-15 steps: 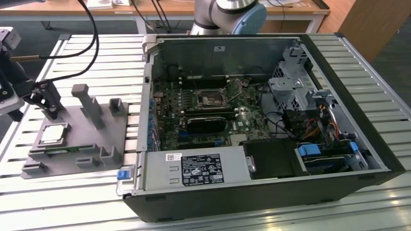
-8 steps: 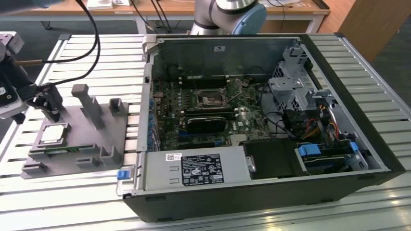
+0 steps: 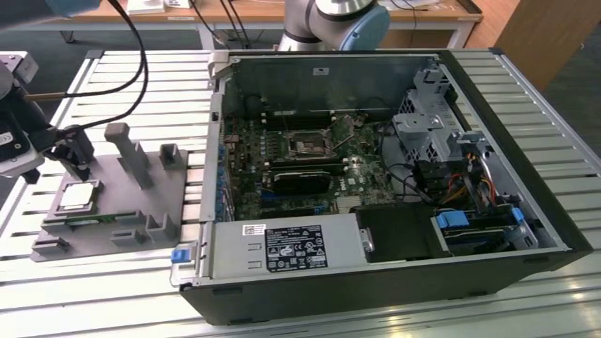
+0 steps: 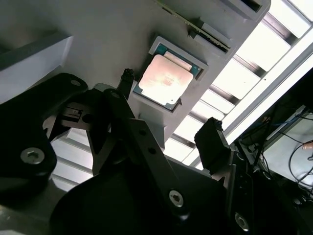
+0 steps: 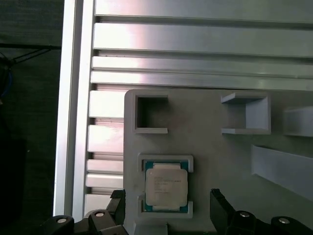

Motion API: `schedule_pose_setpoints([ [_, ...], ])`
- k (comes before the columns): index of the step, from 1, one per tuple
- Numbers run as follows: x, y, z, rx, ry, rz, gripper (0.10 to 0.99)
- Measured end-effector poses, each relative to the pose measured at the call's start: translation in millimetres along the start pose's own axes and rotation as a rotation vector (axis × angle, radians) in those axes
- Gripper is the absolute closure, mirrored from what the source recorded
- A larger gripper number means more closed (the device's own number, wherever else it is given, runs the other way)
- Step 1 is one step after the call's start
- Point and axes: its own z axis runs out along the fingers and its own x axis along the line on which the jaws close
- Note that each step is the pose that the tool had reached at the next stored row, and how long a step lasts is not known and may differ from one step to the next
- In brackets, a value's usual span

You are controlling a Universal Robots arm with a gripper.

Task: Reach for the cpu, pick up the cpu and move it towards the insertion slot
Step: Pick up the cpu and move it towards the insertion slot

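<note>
The cpu [image 3: 77, 196] is a small square chip with a silvery top, lying flat in a shallow seat of the grey fixture [image 3: 141, 211] at the exterior view's left. My gripper [image 3: 77, 162] hangs just above it, open and holding nothing. In both wrist views the cpu [image 5: 166, 185] [image 4: 165, 80] lies between and beyond the dark fingers [image 5: 117, 204], apart from them. The gripper [image 5: 168, 208] [image 4: 168, 112] spans wider than the chip. The insertion slot [image 3: 308, 145], a dark square socket with a metal frame, sits on the motherboard inside the open computer case.
The grey fixture carries upright posts [image 3: 127, 151] and a narrow green circuit strip [image 3: 89, 220]. The black computer case [image 3: 488, 232] lies open on the slatted metal table [image 3: 112, 296]. A long black card [image 3: 300, 180] lies below the socket. Cables [image 3: 136, 49] hang above the fixture.
</note>
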Motion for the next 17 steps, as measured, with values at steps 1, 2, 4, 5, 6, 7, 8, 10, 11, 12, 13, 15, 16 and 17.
schedule_pose_setpoints([
  [1,0.0,0.0,0.7,0.0,0.0,0.0,0.306],
  [2,0.0,-0.1,1.5,0.0,0.0,0.0,0.306],
  [4,-0.1,-0.1,3.2,0.0,-0.0001,0.0,0.306],
  [5,-0.1,-0.1,4.0,0.0,-0.0002,0.0,0.306],
  [6,-0.1,-0.2,4.7,0.0,-0.0001,0.0,0.306],
  [7,-0.1,-0.2,5.5,0.0,-0.0001,0.0,0.306],
  [8,-0.1,-0.2,6.3,0.0,-0.0004,0.0,0.306],
  [10,-0.2,-0.3,8.0,0.0,-0.0005,0.0,0.306],
  [11,-0.2,-0.3,8.9,0.0,-0.0005,0.0,0.306],
  [12,-0.2,-0.4,9.9,0.0,-0.0006,-0.001,0.306],
  [13,-0.2,-0.4,10.8,0.0,-0.0005,-0.001,0.306],
  [15,-0.2,-0.5,13.5,0.0,-0.001,-0.001,0.306],
  [16,-0.2,-0.5,14.9,0.0,-0.0017,-0.002,0.306],
  [17,-0.3,-0.6,16.3,0.0,-0.0025,-0.003,0.306],
])
